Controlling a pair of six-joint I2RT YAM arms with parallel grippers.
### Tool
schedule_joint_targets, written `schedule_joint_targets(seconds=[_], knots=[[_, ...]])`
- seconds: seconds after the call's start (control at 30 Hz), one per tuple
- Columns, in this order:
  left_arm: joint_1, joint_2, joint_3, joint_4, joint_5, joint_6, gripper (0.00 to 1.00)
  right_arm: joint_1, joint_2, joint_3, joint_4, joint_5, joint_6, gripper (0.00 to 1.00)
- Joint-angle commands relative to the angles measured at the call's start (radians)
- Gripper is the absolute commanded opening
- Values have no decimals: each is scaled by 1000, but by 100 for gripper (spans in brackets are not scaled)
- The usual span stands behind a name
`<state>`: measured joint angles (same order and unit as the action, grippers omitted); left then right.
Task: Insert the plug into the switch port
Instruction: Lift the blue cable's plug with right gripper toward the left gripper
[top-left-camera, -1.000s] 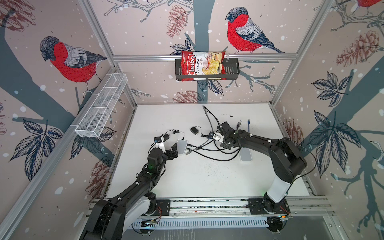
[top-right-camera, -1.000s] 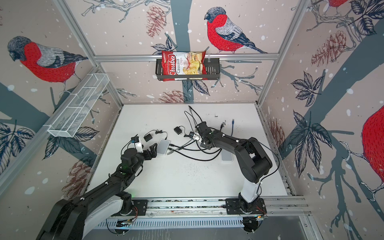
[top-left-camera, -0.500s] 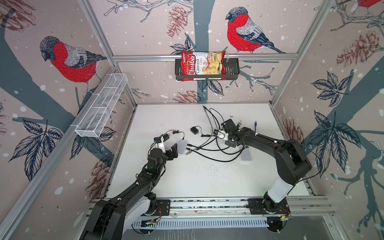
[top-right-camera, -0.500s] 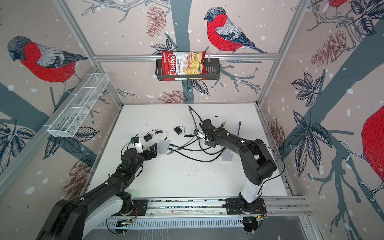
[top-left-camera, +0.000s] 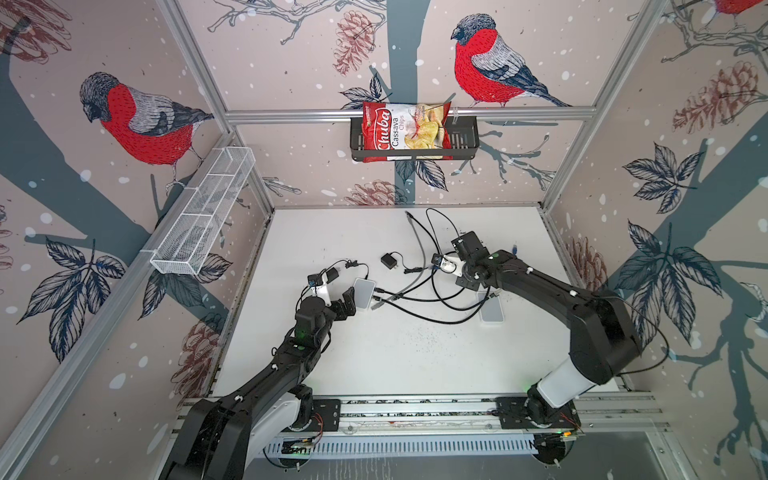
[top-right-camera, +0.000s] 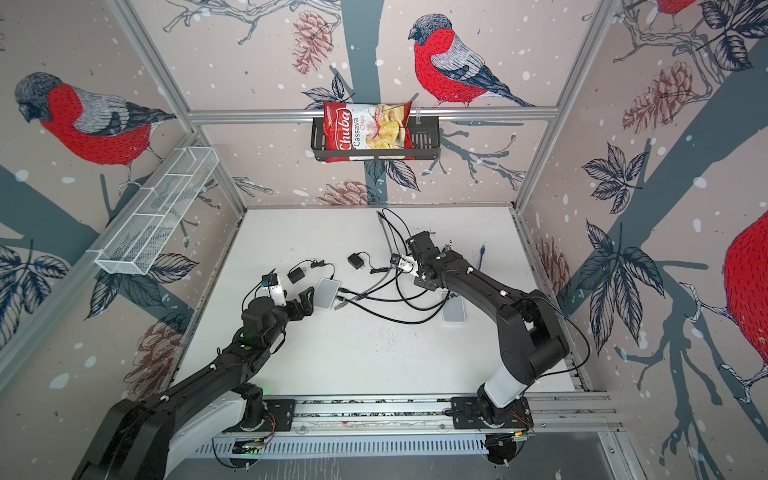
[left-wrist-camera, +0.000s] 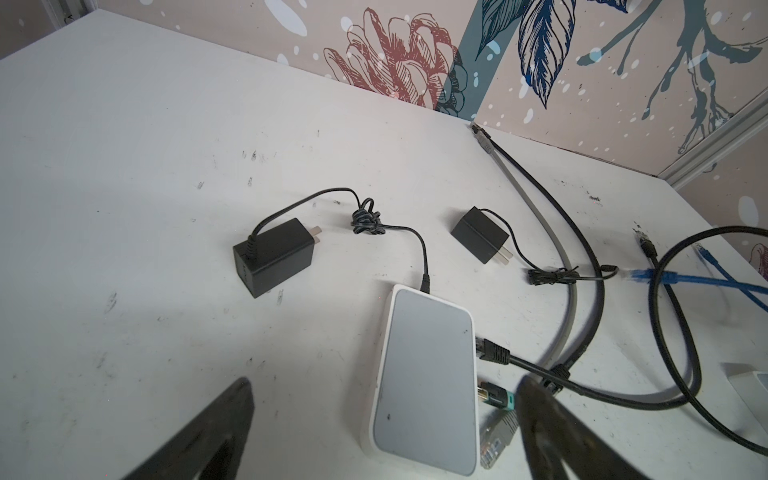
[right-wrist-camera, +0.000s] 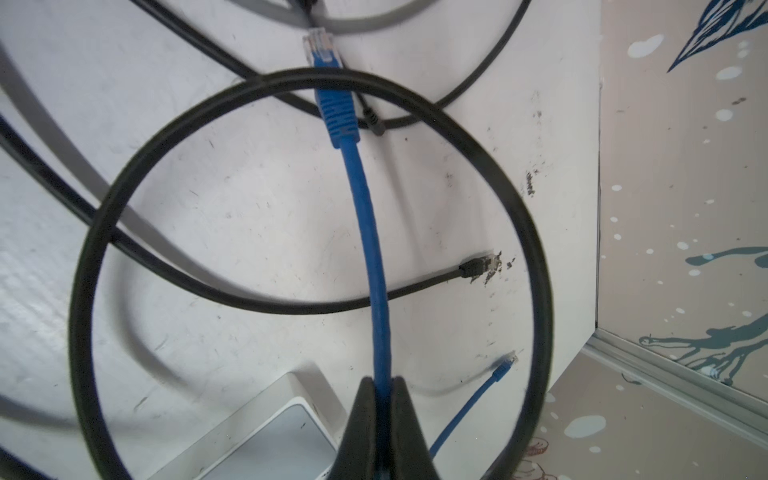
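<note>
cable (right-wrist-camera: 371, 232) (blue) clamped in r. end effector (right-wrist-camera: 383, 381)

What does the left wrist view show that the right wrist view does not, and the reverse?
Only the left wrist view shows two black power adapters and the switch with plugs in its ports. Only the right wrist view shows the right hand shut on the blue cable. Both show the blue plug, the looped black cable and the white table.

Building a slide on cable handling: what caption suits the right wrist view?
Right gripper shut on the blue cable, its plug ahead, crossed by a black cable loop.
</note>
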<state>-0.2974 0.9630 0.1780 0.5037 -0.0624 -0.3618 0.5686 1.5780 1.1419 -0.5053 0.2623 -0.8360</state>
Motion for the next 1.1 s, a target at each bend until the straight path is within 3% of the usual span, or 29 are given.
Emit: schedule_joint_targets(seconds=[0.0,0.13,0.3,0.47,0.63,0.77,0.9,1.07], knots=[[0,-2,4,8,4,8,96,-2,-57,15,-26,-166,-51,0],[1,-1,13,5,5,12,97,-2,-117,21,2,-310,-67,0],[1,-11,20,15,58,34,96,-3,-148,-18,75,-377,-54,0],[1,-20,39,28,132,49,96,5,-116,-41,162,-299,-2,0],[-2,9,59,86,224,55,94,6,-128,-128,296,-385,-23,0],[-31,42,88,95,271,162,93,6,-123,-166,368,-466,-41,0],[-79,66,137,70,321,327,93,6,-89,-158,366,-483,-58,0],[-119,154,218,48,379,442,93,7,-73,-154,371,-508,-77,0]])
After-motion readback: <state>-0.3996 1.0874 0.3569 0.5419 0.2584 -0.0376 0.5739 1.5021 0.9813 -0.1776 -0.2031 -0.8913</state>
